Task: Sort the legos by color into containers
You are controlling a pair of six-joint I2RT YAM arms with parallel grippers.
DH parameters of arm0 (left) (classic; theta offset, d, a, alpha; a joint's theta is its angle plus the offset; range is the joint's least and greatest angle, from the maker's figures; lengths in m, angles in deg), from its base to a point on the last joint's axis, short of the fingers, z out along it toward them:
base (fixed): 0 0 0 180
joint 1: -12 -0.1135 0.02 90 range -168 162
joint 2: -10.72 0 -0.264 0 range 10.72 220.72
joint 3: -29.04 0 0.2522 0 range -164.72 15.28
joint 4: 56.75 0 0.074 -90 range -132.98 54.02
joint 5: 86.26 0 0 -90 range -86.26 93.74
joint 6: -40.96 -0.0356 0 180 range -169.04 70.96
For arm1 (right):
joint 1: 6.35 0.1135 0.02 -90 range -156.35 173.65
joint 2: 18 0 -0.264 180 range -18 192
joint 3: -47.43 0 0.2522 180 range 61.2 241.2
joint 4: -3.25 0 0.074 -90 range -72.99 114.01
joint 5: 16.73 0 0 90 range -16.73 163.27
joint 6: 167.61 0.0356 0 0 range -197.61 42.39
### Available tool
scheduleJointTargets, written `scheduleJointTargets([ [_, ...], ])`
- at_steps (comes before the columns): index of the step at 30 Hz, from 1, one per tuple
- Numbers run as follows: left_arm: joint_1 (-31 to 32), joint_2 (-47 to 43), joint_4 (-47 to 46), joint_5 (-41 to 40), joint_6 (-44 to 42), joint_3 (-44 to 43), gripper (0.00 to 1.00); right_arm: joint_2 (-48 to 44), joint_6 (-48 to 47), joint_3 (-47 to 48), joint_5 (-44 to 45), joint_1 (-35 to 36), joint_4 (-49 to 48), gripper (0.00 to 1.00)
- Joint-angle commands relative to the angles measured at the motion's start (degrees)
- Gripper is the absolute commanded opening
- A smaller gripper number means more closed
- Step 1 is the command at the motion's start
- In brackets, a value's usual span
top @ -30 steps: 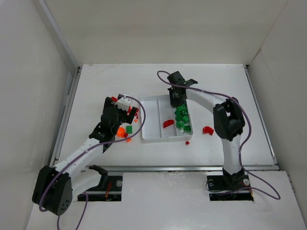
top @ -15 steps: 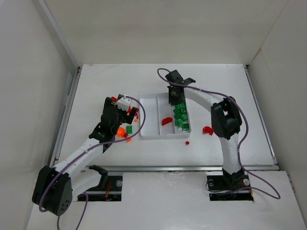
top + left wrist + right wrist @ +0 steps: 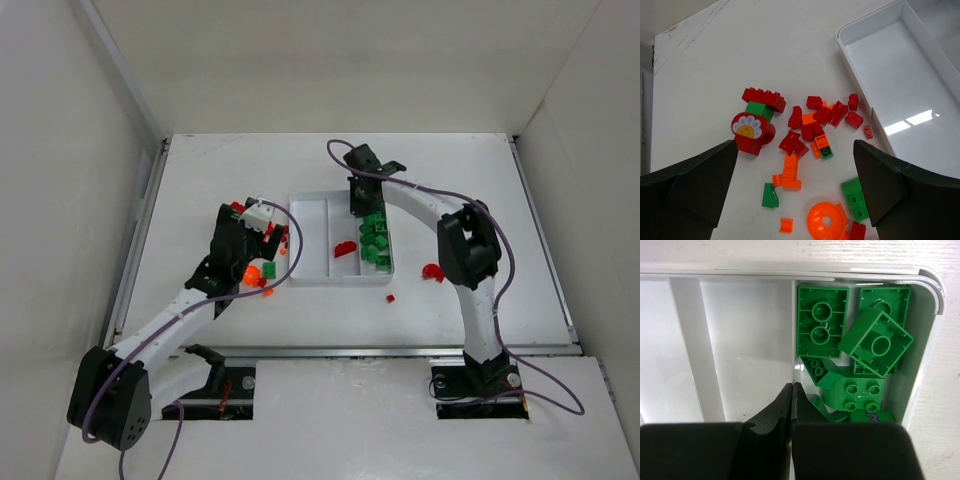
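Observation:
The white tray (image 3: pixel 312 278) lies mid-table, split into three long containers. Several green legos (image 3: pixel 376 245) (image 3: pixel 822 322) fill its right one, and a dark red curved piece (image 3: pixel 345 248) lies in the middle one. My right gripper (image 3: pixel 360 205) (image 3: pixel 792 385) is shut on the thin wall between those two. Left of the tray (image 3: pixel 890 75) a loose pile of red, orange and green legos (image 3: pixel 815 122) is spread on the table, with an orange dome (image 3: pixel 826 220) nearest me. My left gripper (image 3: pixel 250 245) (image 3: pixel 794 145) hangs open above that pile, holding nothing.
A red block with a flower print (image 3: pixel 752 132) stands at the pile's left, under a green and a red brick. Right of the tray lie a red curved piece (image 3: pixel 433 271) and a tiny red piece (image 3: pixel 390 297). White walls enclose the table.
The tray has slid a little left and away from the arm bases, together with my right gripper. The left arm has not moved.

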Motion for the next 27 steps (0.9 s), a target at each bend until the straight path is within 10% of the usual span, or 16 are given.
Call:
scheduleJointTargets([
  [1,-0.56,-0.44,-0.48,0.24,0.74,-2.99,1.0,1.44,-3.38,3.13,-1.74,-0.14,-4.99,0.05],
  [17,-6.71,22.14,12.42,5.06,-5.41,-25.55,1.0,-14.65,-19.27,1.72,-2.7,0.39,-5.51,0.98],
  [27,-22.1,38.85,32.02,14.38,-19.8,-42.8,1.0,-13.33,-24.21,3.66,-6.14,-1.97,-5.51,1.0],
])
